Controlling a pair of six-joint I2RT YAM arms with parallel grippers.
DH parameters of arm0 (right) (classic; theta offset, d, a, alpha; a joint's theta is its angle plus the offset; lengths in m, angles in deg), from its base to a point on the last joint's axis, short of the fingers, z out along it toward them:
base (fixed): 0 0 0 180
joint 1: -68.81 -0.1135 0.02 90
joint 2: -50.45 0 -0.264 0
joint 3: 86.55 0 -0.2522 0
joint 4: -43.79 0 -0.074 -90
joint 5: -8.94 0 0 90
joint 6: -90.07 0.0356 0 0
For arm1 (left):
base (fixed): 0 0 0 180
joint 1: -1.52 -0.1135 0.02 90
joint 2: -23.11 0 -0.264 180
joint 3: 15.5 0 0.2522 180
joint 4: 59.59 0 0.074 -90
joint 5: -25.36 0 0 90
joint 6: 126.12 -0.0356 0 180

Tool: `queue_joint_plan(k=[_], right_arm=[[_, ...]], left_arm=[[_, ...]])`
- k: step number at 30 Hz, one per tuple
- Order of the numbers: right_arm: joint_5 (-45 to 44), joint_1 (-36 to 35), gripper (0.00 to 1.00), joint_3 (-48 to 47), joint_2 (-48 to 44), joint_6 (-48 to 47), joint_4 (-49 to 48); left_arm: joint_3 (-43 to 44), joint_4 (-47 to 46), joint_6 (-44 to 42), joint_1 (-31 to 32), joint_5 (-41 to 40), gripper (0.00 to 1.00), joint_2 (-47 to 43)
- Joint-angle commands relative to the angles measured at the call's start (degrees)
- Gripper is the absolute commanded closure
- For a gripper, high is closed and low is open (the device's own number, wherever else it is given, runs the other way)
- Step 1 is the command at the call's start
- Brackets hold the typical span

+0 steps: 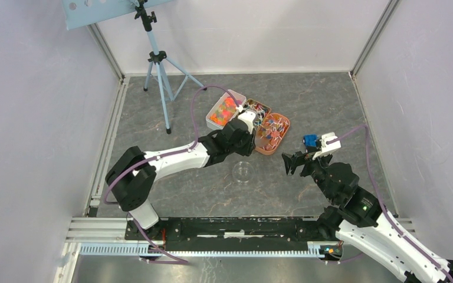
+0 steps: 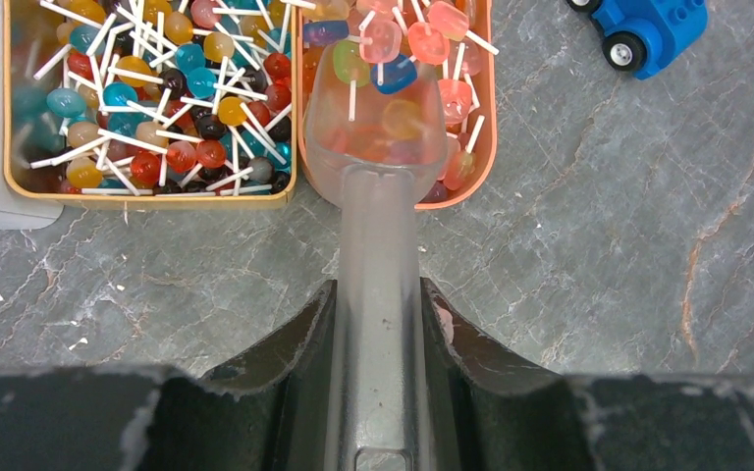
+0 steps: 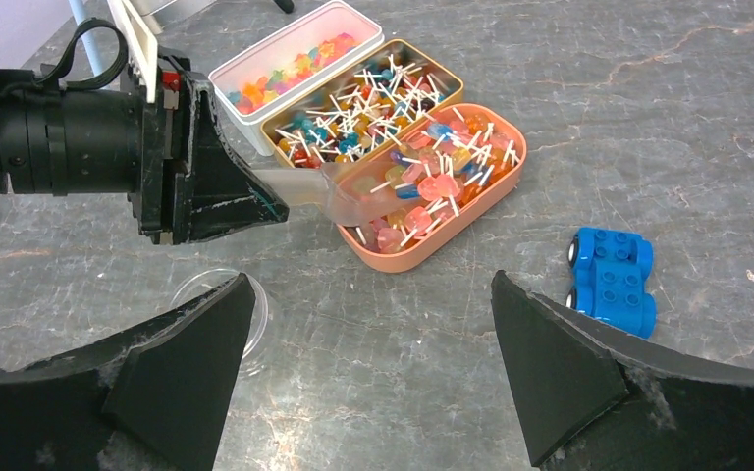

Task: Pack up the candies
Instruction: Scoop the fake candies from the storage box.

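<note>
Top view: a grey, marble-patterned bench [image 1: 307, 100] inside white walls. Three open trays sit side by side near the middle: a white tray [image 1: 217, 106] of orange and pink sweets, a tan tray [image 1: 258, 106] and a peach oval tray [image 1: 283, 131], both full of stick candies [image 1: 271, 130]. The left gripper [image 1: 249, 137] reaches to the near edge of the trays. A clear round dish [image 1: 243, 171] lies just in front of it. The right gripper [image 1: 298, 159] hovers to the right, with a blue toy car [image 1: 309, 140] just beyond it. A tripod [image 1: 159, 71] stands at the back left.

Left wrist view: the left gripper [image 2: 378, 289] is clamped on the handle of a translucent scoop [image 2: 378, 128]. The scoop's bowl lies over the near end of the peach oval tray [image 2: 486, 118], on top of pink, orange and blue candies [image 2: 432, 39]. Whether any sit inside the bowl cannot be told. The tan tray [image 2: 157, 199] to the left holds many-coloured sweets on white sticks. The blue toy car [image 2: 643, 29] is at the top right.

Right wrist view: the right gripper [image 3: 371, 285] has its two dark fingers [image 3: 560, 363] spread wide apart, holding nothing, above bare bench [image 3: 403, 373]. Beyond it, the left gripper [image 3: 206, 167] pushes the scoop [image 3: 344, 191] into the peach oval tray [image 3: 452, 231]. The candies [image 3: 422, 167] fill all three trays. The clear round dish [image 3: 191, 285] lies partly behind the left finger, and the blue toy car [image 3: 611, 278] lies to the right.
</note>
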Motion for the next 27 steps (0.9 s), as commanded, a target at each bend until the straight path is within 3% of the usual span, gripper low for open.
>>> queue_joint_plan(k=[1,27], right_arm=[[-0.34,-0.12,0.02,0.26,-0.21,0.23,-2.43],[0.2,-0.11,0.02,0.64,3.21,-0.04,-5.86]], left_arm=[[-2.96,-6.21,-0.67,-0.13,-1.9,0.98,-3.29],[-16.31,-26.13,-4.66,-0.13,-1.82,0.98,-11.77]])
